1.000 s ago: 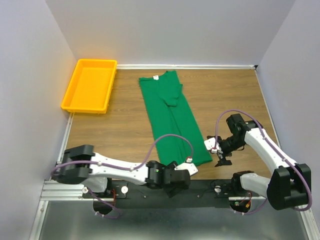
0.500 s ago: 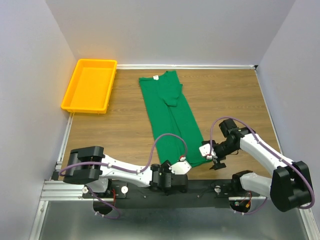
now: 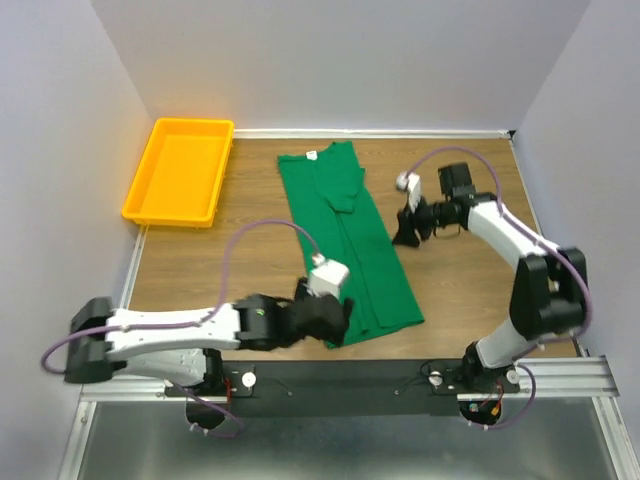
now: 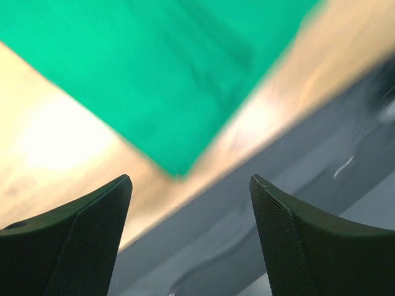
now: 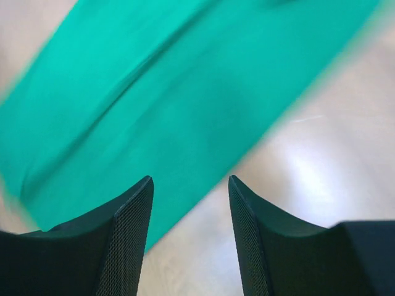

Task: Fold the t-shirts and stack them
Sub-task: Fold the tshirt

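The emerald-green t-shirt (image 3: 345, 240) lies folded into a long strip on the wooden table, neck label at the far end. My left gripper (image 3: 335, 318) is open and empty over the strip's near left corner; the left wrist view shows that green corner (image 4: 154, 80), blurred, above the table's front edge. My right gripper (image 3: 404, 232) is open and empty just off the strip's right edge, about halfway along. The right wrist view shows the green cloth (image 5: 173, 92) ahead of the fingers, with its edge between the tips.
A yellow tray (image 3: 180, 172) stands at the far left corner with nothing in it. Grey walls close the table on three sides. The black rail (image 3: 400, 375) with the arm bases runs along the near edge.
My left gripper has moved from the front rail up onto the shirt's near left corner. My right arm has swung from the shirt's near right corner far up to its right edge.
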Controlling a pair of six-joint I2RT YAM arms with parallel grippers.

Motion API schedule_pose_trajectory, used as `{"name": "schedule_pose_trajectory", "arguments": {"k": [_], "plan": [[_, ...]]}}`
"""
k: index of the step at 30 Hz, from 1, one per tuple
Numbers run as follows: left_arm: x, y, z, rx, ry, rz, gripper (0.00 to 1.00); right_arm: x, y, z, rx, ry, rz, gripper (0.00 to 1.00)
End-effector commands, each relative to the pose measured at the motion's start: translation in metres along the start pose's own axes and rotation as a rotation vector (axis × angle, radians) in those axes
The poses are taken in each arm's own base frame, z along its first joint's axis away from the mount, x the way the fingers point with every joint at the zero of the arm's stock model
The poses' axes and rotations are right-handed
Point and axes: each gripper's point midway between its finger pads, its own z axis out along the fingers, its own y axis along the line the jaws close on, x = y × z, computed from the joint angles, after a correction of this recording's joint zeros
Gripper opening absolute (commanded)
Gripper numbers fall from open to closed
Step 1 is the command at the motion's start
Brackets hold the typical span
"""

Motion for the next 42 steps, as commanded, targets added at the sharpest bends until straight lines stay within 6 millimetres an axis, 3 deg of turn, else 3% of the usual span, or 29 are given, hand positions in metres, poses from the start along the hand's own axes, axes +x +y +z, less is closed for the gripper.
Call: {"name": "schedule_pose_trajectory", "arguments": {"k": [1,2,3,4,6,7,10,11,12,14,19,25,32,42], "plan": [[-0.091,0.037,-0.025,0.066,-0.302,-0.341,0.89,-0.055,-0.103,0.004,0.209,-0.163,0.571,0.6],[-0.097,0.052,-0.027,0.06,-0.346,-0.386,0.91,-0.063,-0.118,0.006,0.225,-0.181,0.638,0.64],[-0.115,0.071,-0.042,0.065,-0.435,-0.464,0.97,-0.05,-0.133,0.029,0.212,-0.154,0.792,0.68],[-0.126,0.08,-0.048,0.077,-0.494,-0.527,0.98,-0.079,-0.15,0.027,0.193,-0.211,0.803,0.74],[-0.123,0.096,-0.048,0.069,-0.532,-0.587,0.99,-0.088,-0.165,0.043,0.141,-0.23,0.896,0.77],[-0.124,0.105,-0.05,0.076,-0.553,-0.623,0.99,-0.101,-0.183,0.052,0.126,-0.258,0.951,0.77],[-0.123,0.112,-0.043,0.059,-0.538,-0.649,0.98,-0.11,-0.213,0.061,0.181,-0.29,0.955,0.77],[-0.122,0.112,-0.039,0.056,-0.524,-0.65,0.97,-0.1,-0.224,0.069,0.219,-0.28,0.968,0.76],[-0.125,0.111,-0.036,0.054,-0.516,-0.652,0.97,-0.109,-0.232,0.068,0.222,-0.305,0.95,0.76],[-0.128,0.108,-0.033,0.058,-0.508,-0.642,0.97,-0.104,-0.24,0.08,0.208,-0.301,0.945,0.73],[-0.133,0.106,-0.025,0.039,-0.469,-0.619,0.96,-0.099,-0.251,0.11,0.125,-0.32,0.977,0.63],[-0.134,0.112,-0.025,0.005,-0.446,-0.619,0.96,-0.077,-0.257,0.145,0.073,-0.303,1.033,0.62],[-0.117,0.118,-0.024,0.013,-0.435,-0.693,0.96,-0.081,-0.256,0.16,-0.011,-0.345,1.069,0.61],[-0.107,0.126,-0.03,0.001,-0.44,-0.734,0.96,-0.075,-0.25,0.179,-0.021,-0.324,1.078,0.47]]}}
